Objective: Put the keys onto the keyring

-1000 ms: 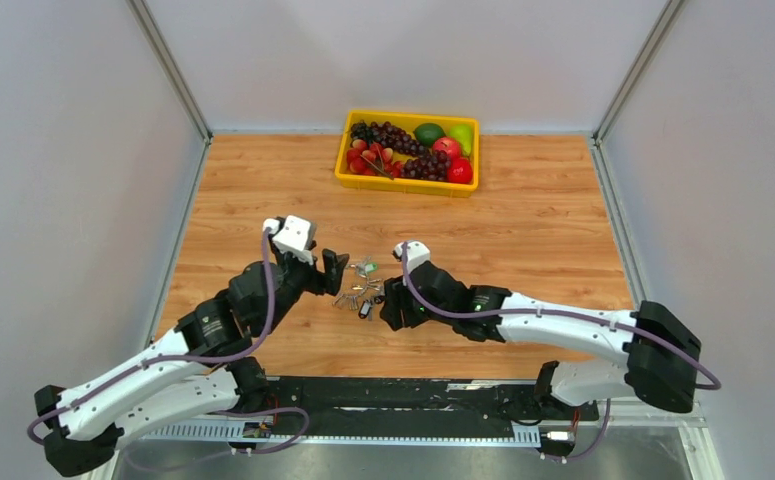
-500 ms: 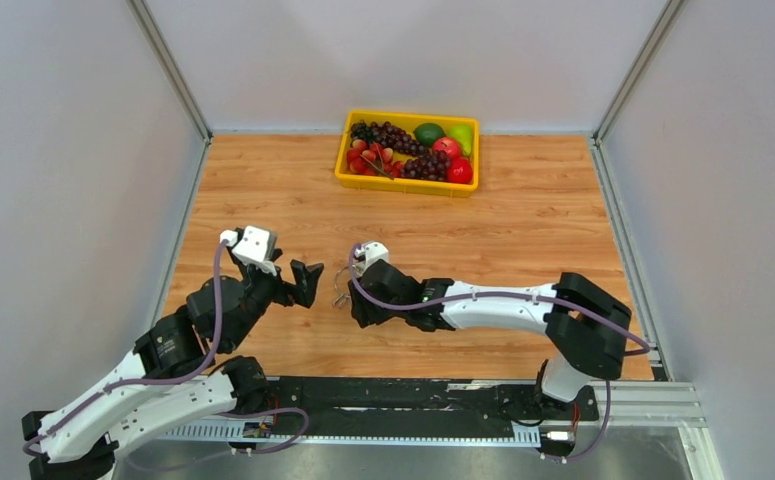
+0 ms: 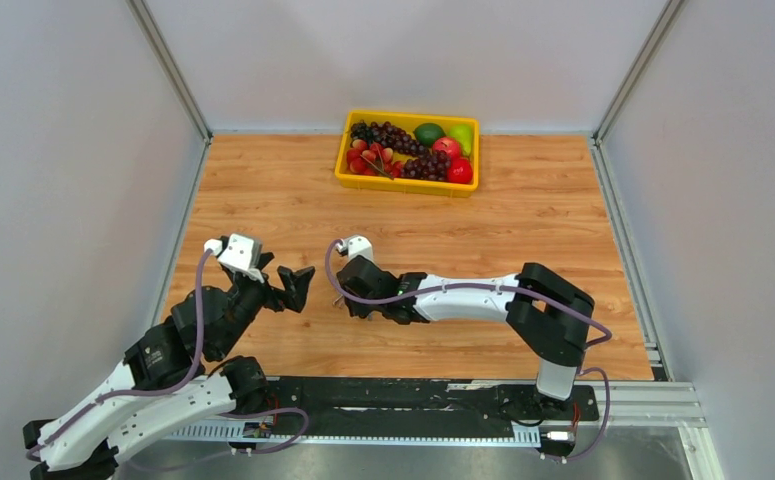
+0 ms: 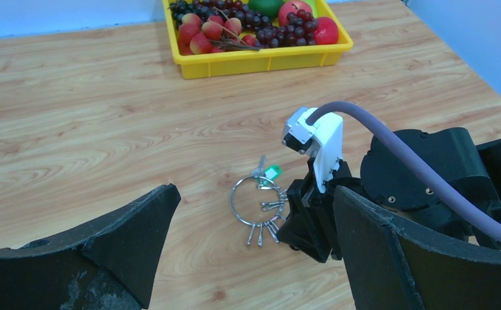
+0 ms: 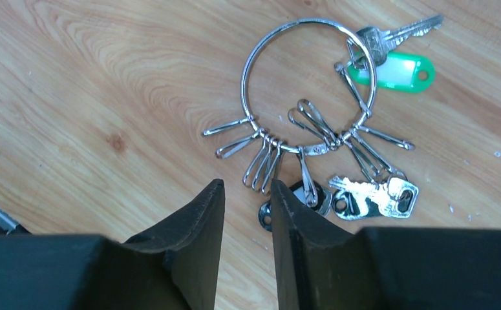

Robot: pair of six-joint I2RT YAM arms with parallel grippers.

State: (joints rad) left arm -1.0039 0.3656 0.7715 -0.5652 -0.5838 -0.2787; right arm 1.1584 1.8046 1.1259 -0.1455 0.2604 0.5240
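Note:
The keyring (image 5: 244, 81) is a large silver ring lying flat on the wooden table, with several snap clips hanging from it. A silver key with a green tag (image 5: 396, 70) sits clipped at its upper right. Two silver keys (image 5: 377, 195) hang from clips at the lower right. A black-headed key (image 5: 299, 197) lies partly under my right finger. My right gripper (image 5: 247, 188) hovers over the ring's near edge, open with a narrow gap and nothing between the fingers. My left gripper (image 4: 254, 192) stands wide open, set back to the left of the keyring (image 4: 232, 201), holding nothing.
A yellow tray (image 3: 403, 186) of grapes, apples and other fruit stands at the back centre of the table. The right arm (image 3: 463, 295) stretches across the near middle. Grey walls close in both sides.
Both arms have shifted left. My right gripper's jaws have narrowed and it has come over the keyring, which has stayed in place. My left gripper has opened fully and drawn back.

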